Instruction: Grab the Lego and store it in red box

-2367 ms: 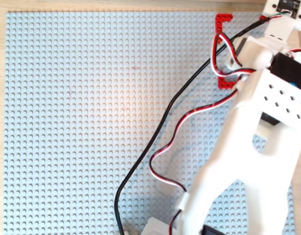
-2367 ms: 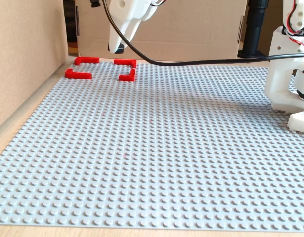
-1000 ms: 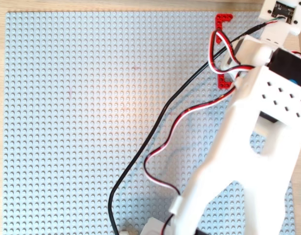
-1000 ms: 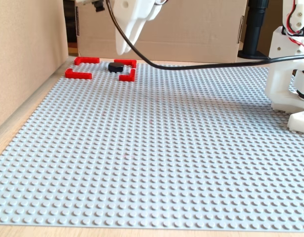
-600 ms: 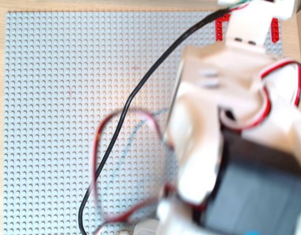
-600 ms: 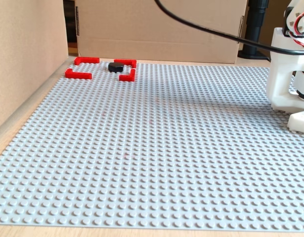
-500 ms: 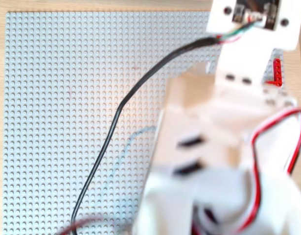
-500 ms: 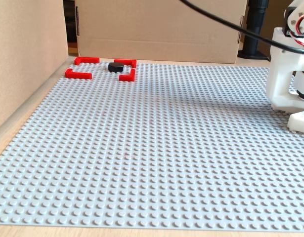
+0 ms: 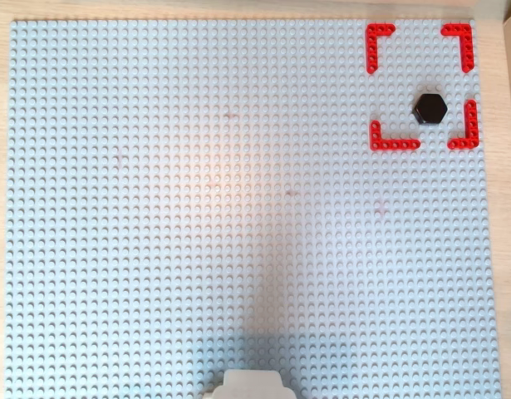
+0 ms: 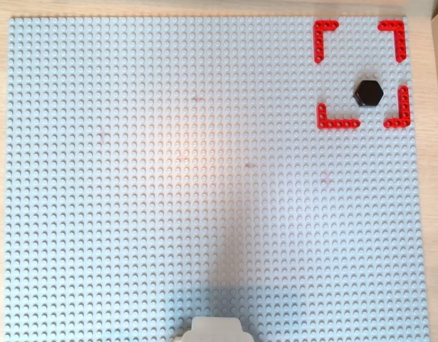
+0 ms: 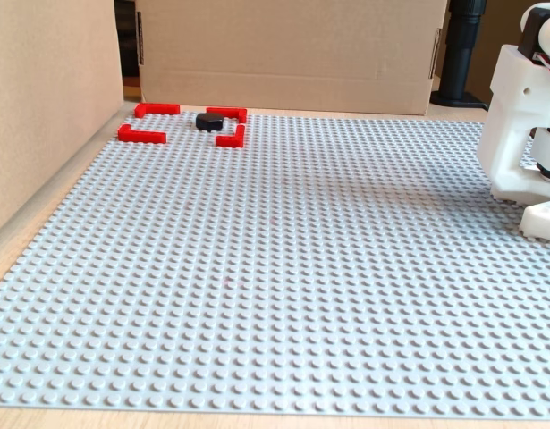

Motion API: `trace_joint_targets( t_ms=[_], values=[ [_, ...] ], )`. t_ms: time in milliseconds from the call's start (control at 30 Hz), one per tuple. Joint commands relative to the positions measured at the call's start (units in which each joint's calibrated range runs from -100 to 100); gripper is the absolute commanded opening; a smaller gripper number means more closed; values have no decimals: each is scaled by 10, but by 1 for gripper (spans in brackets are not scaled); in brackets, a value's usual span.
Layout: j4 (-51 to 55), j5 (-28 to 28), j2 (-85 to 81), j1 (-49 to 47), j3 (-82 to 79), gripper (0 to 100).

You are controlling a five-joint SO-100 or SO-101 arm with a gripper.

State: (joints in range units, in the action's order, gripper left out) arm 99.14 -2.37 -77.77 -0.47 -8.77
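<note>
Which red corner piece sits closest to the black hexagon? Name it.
In an overhead view, the lower-right red corner piece: the black hexagon lies just beside its upright leg, though the lower-left piece is about as close; the upper two stand clearly farther off.

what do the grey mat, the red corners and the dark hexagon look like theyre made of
Grey mat: moulded plastic, matte, going by its even rows of studs. Red corners: bright, fairly smooth plastic strips with a row of small holes. Dark hexagon: probably hard plastic too, with a slight sheen on top in both overhead views; the fixed view shows it too small to confirm.
</note>
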Motion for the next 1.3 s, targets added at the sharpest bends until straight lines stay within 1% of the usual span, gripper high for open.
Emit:
trace_joint_targets(
  t_ms=[0,167,300,1267],
  values=[
    [1,3,-74,-9,-37,2],
    [1,5,-160,-10,-108,2],
    [1,24,-215,-6,-140,2],
    [0,27,-215,-8,-143,2]
  ],
)
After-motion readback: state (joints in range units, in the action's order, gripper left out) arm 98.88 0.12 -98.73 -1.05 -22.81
